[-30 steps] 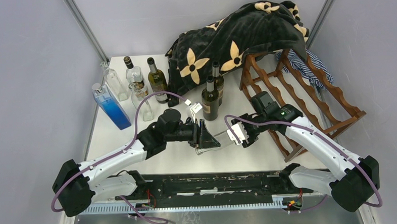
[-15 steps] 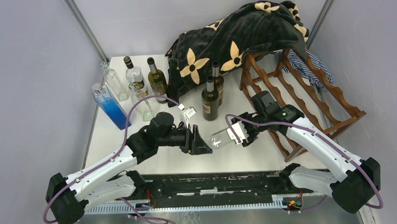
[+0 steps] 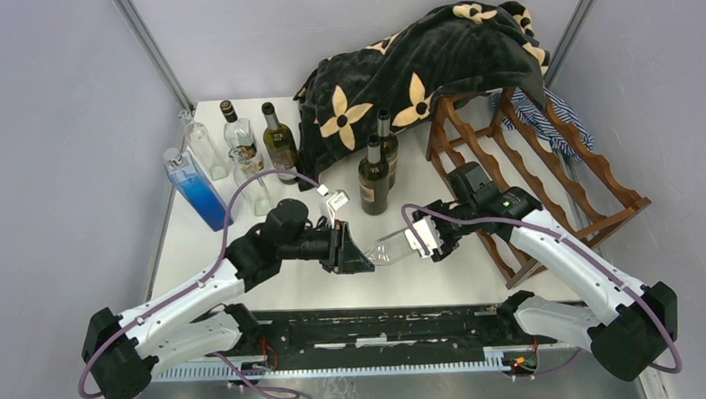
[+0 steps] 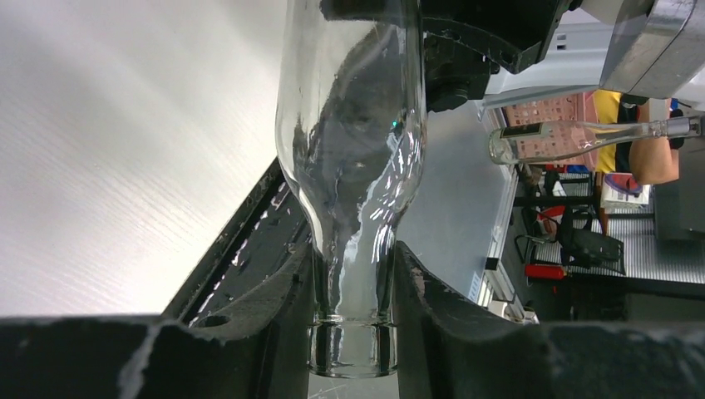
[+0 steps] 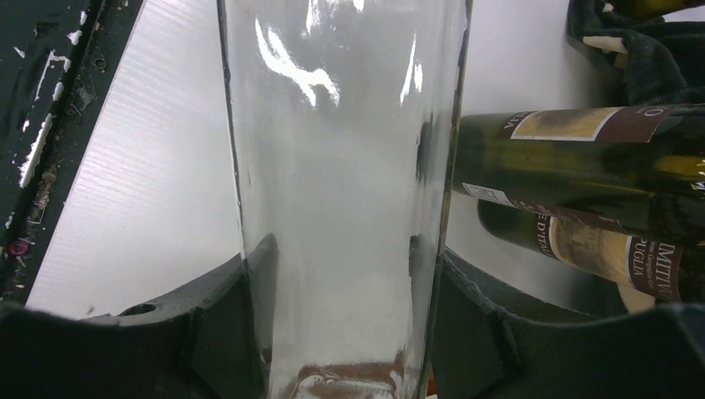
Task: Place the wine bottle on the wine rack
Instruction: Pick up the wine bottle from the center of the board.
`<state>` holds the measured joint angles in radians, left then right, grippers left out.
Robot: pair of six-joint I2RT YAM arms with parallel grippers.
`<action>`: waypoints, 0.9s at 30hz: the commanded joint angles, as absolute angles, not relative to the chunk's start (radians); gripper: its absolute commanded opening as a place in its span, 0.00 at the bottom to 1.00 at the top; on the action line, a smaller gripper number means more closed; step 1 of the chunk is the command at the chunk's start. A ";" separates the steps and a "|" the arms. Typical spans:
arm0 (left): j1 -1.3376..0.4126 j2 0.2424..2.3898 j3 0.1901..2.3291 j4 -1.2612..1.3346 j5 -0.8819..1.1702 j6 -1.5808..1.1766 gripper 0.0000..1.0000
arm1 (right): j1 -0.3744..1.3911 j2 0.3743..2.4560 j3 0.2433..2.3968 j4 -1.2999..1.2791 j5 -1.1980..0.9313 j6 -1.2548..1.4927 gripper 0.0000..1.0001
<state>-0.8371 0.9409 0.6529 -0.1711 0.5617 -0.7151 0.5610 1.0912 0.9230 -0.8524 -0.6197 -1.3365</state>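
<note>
Seen from above, the clear glass wine bottle hangs on its side over the table, carried between the two arms and touching nothing else. The right gripper has the wide body and the left gripper has the neck. I think two holds are used so that the long bottle does not swing. The wine rack stands to the right, behind the right arm and apart from the bottle, with its far end under a patterned blanket. The bottle is not yet on it.

In the left wrist view the neck passes between the two black fingers, which press on the glass close by the lip — a narrow place, easy to pinch, and the lip should stop any sliding.

In the right wrist view the fingers stand rather wide, yet tight on both sides of the body. Beyond the glass are dark green bottles — out of the way to the rack, as I judge.
</note>
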 commanded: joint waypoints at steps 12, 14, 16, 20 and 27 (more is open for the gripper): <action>-0.813 0.868 0.470 0.206 0.647 -0.905 0.02 | 0.564 1.109 1.038 -0.929 -0.798 -1.305 0.98; -0.810 0.863 0.460 0.216 0.644 -0.916 0.02 | 0.562 1.128 1.089 -0.982 -0.830 -1.311 0.98; -0.810 0.862 0.448 0.236 0.645 -0.931 0.02 | 0.563 1.149 1.147 -1.036 -0.858 -1.316 0.98; -0.810 0.869 0.413 0.327 0.641 -0.984 0.02 | 0.558 1.189 1.296 -1.130 -0.898 -1.291 0.98; -0.832 0.900 0.397 0.436 0.606 -1.019 0.02 | 0.509 1.237 1.561 -1.156 -0.883 -1.100 0.98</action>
<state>-0.8146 0.8974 0.3729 0.2119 0.6041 -0.9642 0.5449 1.2327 1.4422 -1.1278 -0.8539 -1.2259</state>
